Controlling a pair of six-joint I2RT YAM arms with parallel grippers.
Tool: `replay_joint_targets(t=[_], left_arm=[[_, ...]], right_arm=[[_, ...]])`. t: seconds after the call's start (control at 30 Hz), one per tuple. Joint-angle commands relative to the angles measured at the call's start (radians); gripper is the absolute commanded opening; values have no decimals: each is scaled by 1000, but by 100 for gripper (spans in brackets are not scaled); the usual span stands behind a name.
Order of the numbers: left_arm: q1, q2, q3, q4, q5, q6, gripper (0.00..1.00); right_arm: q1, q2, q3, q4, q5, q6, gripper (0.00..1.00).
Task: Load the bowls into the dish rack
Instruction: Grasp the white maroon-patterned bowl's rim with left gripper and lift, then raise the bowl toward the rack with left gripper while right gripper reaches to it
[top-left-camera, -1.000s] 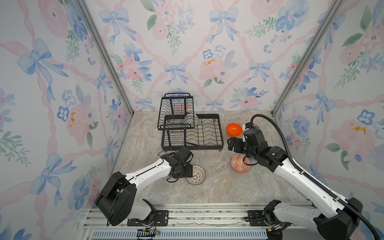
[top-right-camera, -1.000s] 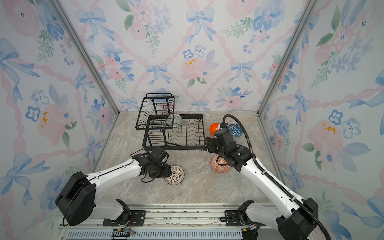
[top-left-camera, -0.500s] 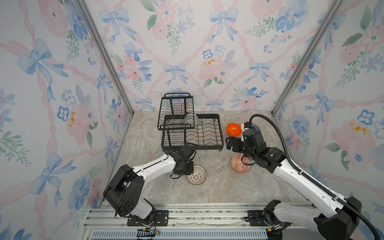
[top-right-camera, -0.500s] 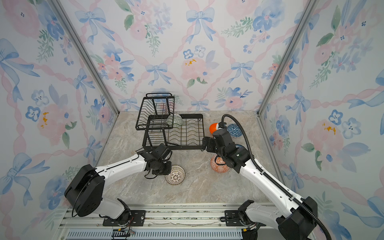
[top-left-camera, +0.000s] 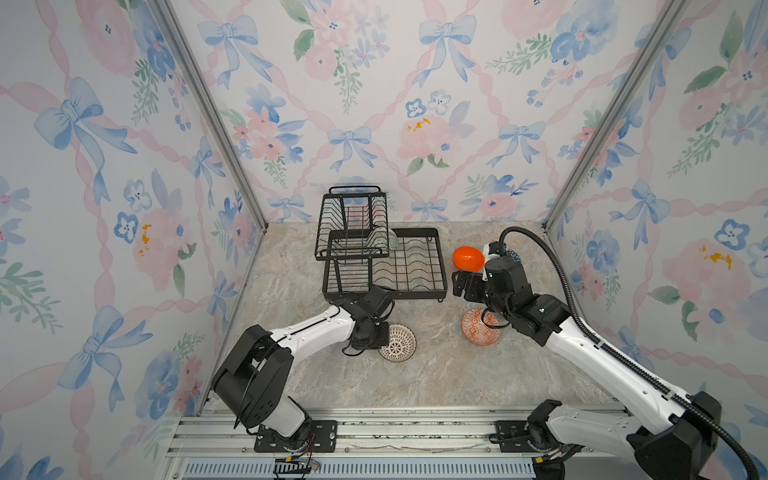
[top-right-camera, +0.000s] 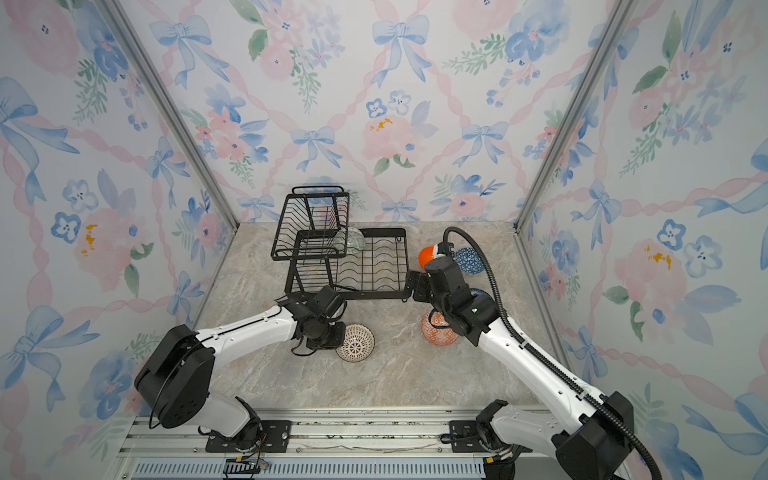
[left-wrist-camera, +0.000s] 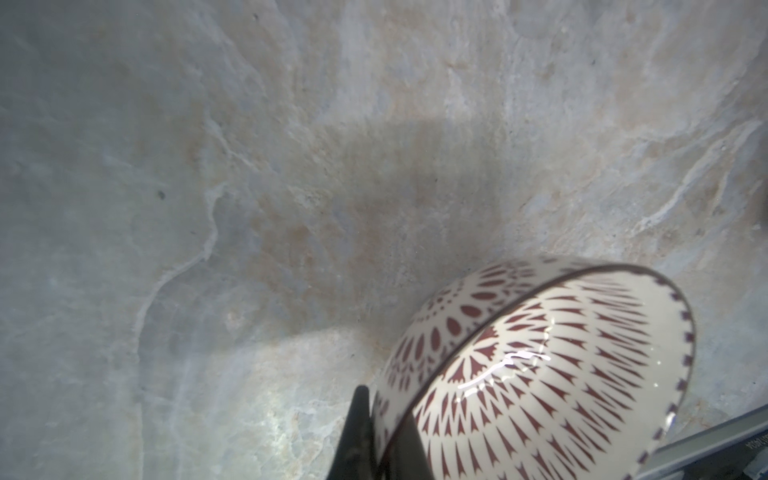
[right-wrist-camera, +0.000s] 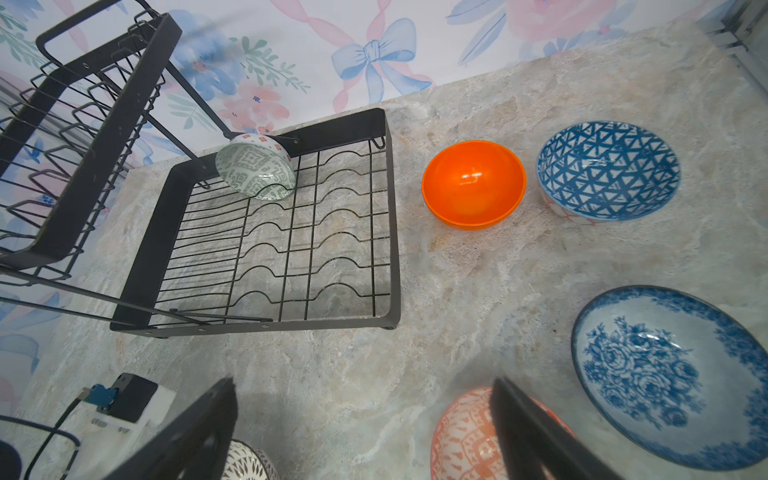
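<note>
My left gripper (left-wrist-camera: 384, 440) is shut on the near rim of the white bowl with brown lattice (left-wrist-camera: 540, 374), which rests slightly tilted on the counter in both top views (top-left-camera: 397, 343). My right gripper (right-wrist-camera: 363, 382) hangs open and empty beside the dish rack (top-left-camera: 441, 266), above the orange-and-white bowl (right-wrist-camera: 461, 440). The grey-green bowl (right-wrist-camera: 255, 170) leans in the rack's lower tray at the back. The plain orange bowl (right-wrist-camera: 473, 183), the blue geometric bowl (right-wrist-camera: 606, 170) and the blue-and-white floral bowl (right-wrist-camera: 665, 374) sit on the counter to the right of the rack.
The rack's upper basket (top-left-camera: 353, 220) stands over the left part of the lower tray. Papered walls close in the marble counter (top-left-camera: 415, 382) on three sides. A metal rail (top-left-camera: 395, 432) runs along the front edge.
The left gripper has shut on the lattice bowl's rim, and its arm has shifted a little toward the rack. The right arm has barely moved and stays open.
</note>
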Motion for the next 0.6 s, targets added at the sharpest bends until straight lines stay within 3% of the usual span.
replay_joint_targets(t=[0.0, 0.27, 0.57], left_arm=[[-14, -32, 67, 7, -35, -23, 0], [-75, -27, 203, 12, -140, -103, 0], [-162, 91, 465, 25, -276, -146, 0]], right_arm=[[-12, 21, 23, -13, 10, 6, 97], [-84, 12, 58, -29, -32, 54, 97], [-208, 39, 192, -118, -163, 174, 97]])
